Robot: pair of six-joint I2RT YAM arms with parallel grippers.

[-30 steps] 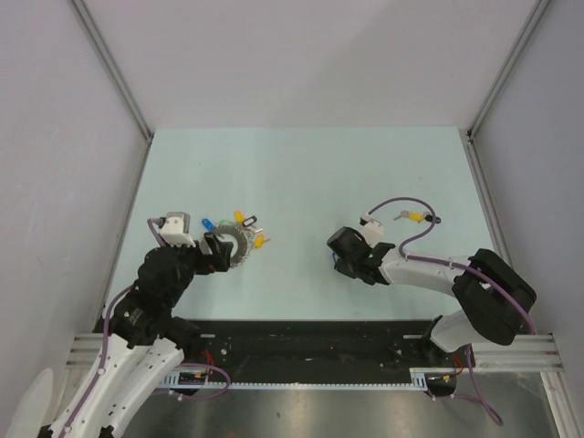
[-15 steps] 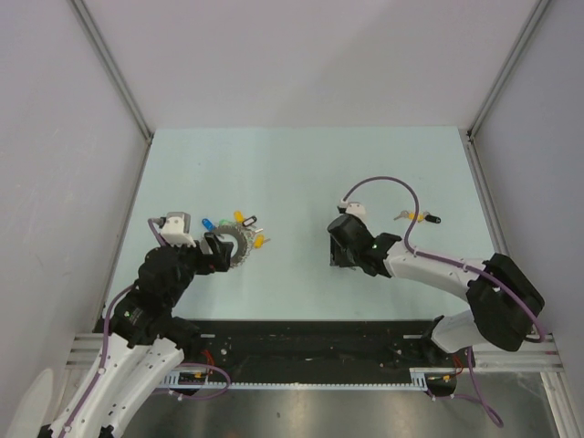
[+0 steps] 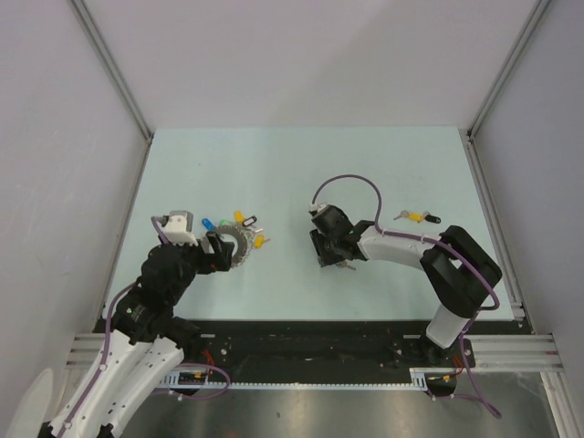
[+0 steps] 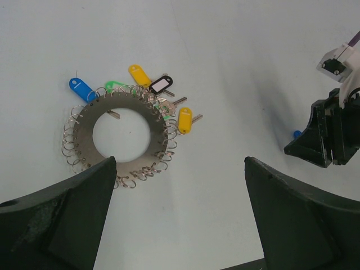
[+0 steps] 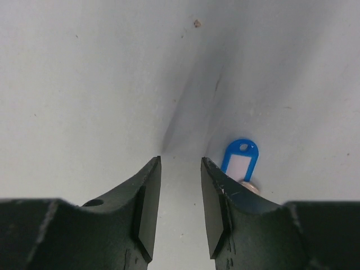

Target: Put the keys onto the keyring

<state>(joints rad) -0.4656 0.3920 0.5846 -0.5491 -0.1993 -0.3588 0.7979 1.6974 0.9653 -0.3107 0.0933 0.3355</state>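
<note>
The keyring (image 4: 84, 135) lies flat on the table, a grey toothed ring with small wire loops. Blue (image 4: 82, 89), green (image 4: 115, 85), yellow (image 4: 139, 75), black (image 4: 160, 84) and a second yellow (image 4: 184, 119) key fan out from its far edge. My left gripper (image 4: 180, 169) is wide open and empty, its left finger (image 4: 67, 214) just near of the ring; both show in the top view (image 3: 239, 245). My right gripper (image 5: 180, 169) has a narrow gap between its jaws with nothing in it. A loose blue key (image 5: 241, 160) lies just outside its right finger (image 5: 222, 202).
Two more loose keys, yellow (image 3: 413, 216) and black (image 3: 432, 219), lie at the right of the pale green table (image 3: 301, 173). The right gripper (image 3: 326, 248) is mid-table, also in the left wrist view (image 4: 323, 138). Grey walls enclose the table.
The right arm has swung left across the table, its gripper now nearer the middle. The left arm and the keyring have not moved.
</note>
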